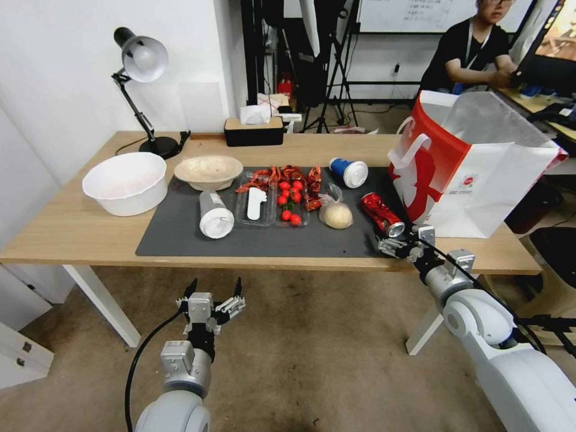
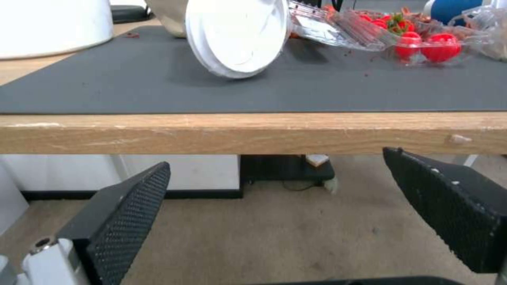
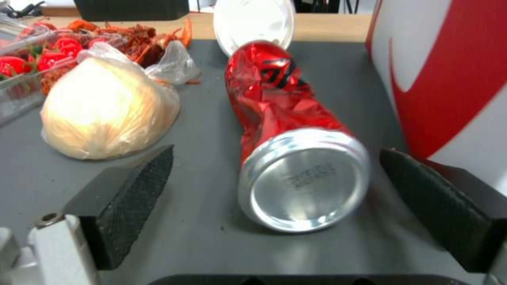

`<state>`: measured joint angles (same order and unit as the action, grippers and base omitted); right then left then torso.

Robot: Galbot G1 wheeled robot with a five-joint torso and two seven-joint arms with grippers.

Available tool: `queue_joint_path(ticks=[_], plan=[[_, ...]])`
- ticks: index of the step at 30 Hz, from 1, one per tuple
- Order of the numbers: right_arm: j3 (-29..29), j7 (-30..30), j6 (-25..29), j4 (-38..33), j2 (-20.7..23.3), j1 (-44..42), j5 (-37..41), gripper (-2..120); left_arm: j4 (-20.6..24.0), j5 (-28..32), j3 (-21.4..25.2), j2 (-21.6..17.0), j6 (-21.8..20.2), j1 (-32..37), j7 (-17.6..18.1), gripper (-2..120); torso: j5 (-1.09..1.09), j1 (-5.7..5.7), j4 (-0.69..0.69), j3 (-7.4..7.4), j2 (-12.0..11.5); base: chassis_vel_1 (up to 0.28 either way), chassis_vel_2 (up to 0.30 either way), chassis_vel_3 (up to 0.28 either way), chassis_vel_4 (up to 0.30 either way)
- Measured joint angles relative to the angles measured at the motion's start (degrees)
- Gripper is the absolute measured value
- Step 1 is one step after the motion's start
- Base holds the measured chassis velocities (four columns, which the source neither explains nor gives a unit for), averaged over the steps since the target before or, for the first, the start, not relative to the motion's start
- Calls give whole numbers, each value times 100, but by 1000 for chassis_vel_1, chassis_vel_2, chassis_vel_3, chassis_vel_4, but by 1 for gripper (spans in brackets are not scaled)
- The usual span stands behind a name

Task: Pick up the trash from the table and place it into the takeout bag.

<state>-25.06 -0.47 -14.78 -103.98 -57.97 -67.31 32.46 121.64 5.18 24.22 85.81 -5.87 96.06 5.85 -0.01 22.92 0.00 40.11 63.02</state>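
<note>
Lining up right gripper (image 3: 275,206) wide open | crushed red drink can (image 3: 288,134) lying lengthwise ahead, base-first | idling left gripper (image 1: 211,303) open below table (image 1: 72,228)

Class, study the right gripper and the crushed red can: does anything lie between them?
Nothing visible does. The right gripper is open at the can's silver end, a finger on each side of the crushed red can. The bagged bun lies off to one side.

No lettering is legible; the crushed red drink can (image 3: 288,130) base stamp is unreadable.
</note>
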Motion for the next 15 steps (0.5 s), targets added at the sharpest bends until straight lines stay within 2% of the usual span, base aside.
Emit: queue_joint_path(ticks=[2, 4, 6, 10, 11, 12, 14, 15], plan=[[83, -12, -3, 115, -34, 111, 8, 88, 3, 7, 12, -5, 3, 5, 2, 100, 0, 0, 0, 0, 0, 0, 0, 0, 0], [109, -14, -3, 154, -54, 144, 10, 85, 3, 9, 16, -5, 5, 6, 3, 100, 0, 0, 1, 0, 0, 0, 0, 0, 0], [134, -15, -2, 199, -97, 171, 21, 75, 3, 9, 18, -5, 7, 7, 4, 100, 1, 0, 0, 0, 0, 0, 0, 0, 0], [138, -15, -2, 205, -106, 171, 22, 73, 3, 10, 19, -4, 8, 8, 4, 100, 0, 0, 0, 0, 0, 0, 0, 0, 0], [140, -16, -2, 210, -112, 172, 23, 62, 3, 10, 19, -3, 8, 8, 5, 100, 0, 0, 0, 0, 0, 0, 0, 0, 0], [140, -16, -2, 210, -112, 172, 23, 62, 3, 10, 19, -3, 8, 8, 5, 100, 0, 0, 0, 0, 0, 0, 0, 0, 0], [141, -16, -1, 218, -119, 170, 25, 52, 3, 9, 19, -3, 9, 8, 5, 100, 1, 0, 0, 0, 0, 0, 0, 0, 0], [141, -16, 0, 220, -120, 169, 25, 52, 3, 9, 19, -3, 10, 7, 6, 100, 1, 0, 0, 0, 0, 0, 0, 0, 0]])
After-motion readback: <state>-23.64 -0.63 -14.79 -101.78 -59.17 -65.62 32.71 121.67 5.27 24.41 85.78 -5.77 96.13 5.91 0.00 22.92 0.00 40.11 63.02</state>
